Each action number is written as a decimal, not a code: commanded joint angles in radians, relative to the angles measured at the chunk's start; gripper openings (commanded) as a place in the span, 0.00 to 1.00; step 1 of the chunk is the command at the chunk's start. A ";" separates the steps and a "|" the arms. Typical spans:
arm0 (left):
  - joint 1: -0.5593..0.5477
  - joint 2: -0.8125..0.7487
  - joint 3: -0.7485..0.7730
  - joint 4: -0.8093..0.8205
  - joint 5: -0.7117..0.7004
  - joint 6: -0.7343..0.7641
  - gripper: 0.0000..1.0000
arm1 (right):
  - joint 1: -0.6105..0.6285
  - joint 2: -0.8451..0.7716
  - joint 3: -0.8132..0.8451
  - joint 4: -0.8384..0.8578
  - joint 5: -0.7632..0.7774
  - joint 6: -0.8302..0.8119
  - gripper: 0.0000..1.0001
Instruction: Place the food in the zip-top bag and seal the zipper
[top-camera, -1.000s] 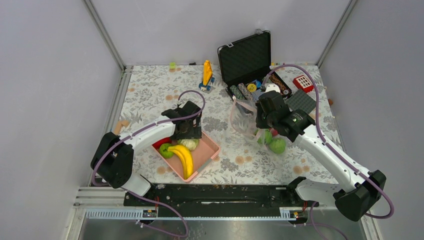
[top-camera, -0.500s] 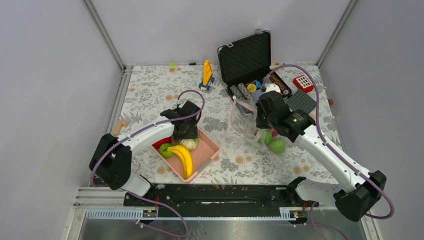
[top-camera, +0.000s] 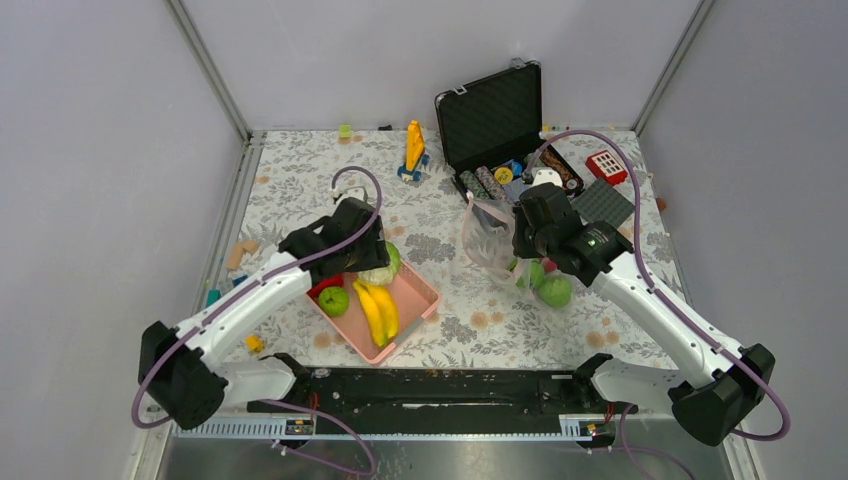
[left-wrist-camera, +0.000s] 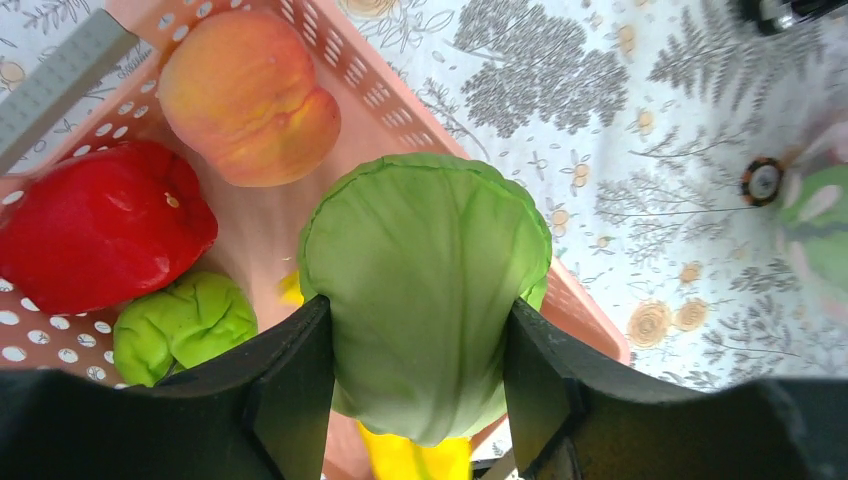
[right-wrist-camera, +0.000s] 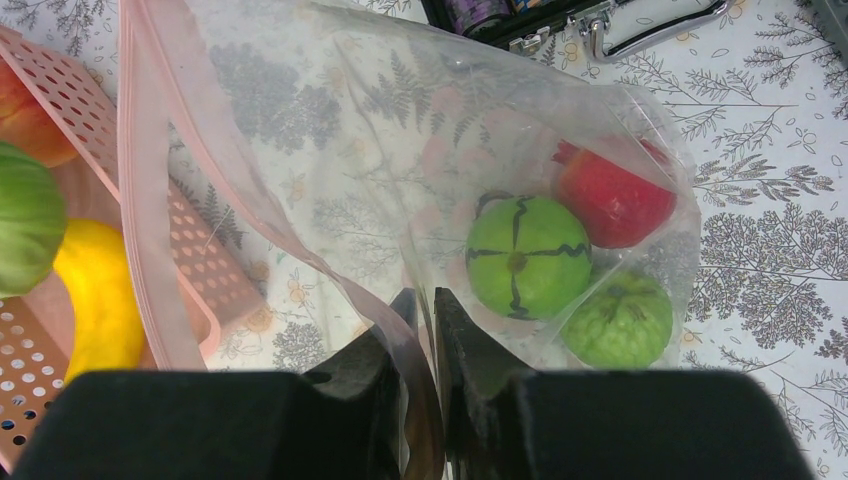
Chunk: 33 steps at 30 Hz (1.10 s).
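The pale green cabbage (left-wrist-camera: 425, 270) is clamped in the left gripper (left-wrist-camera: 415, 385), jaws spread wide against its sides, over the pink basket (left-wrist-camera: 345, 65) at lower centre of the wrist view. Right of centre in the top view, the zip-top bag (top-camera: 487, 238) is pinched at its pinkish mouth edge by the right gripper (right-wrist-camera: 425, 335), jaws nearly closed. Three fruits (right-wrist-camera: 527, 255) lie inside.

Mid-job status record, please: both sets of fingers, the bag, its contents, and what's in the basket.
left fingers: shut on cabbage, over the pink basket
right fingers: shut on zip-top bag at its mouth edge
zipper: unsealed, mouth open
in bag: striped green fruit, lumpy green fruit, red fruit
in basket: banana bunch, peach, red piece, green piece
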 joint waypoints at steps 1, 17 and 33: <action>-0.005 -0.093 0.031 0.031 -0.027 -0.011 0.28 | -0.005 -0.005 0.001 0.025 0.006 -0.009 0.19; -0.031 -0.351 -0.122 0.701 0.567 0.105 0.27 | -0.006 -0.013 0.011 0.016 -0.052 -0.004 0.19; -0.171 -0.066 -0.025 0.999 0.640 0.156 0.27 | -0.006 -0.040 0.006 0.025 -0.106 0.010 0.19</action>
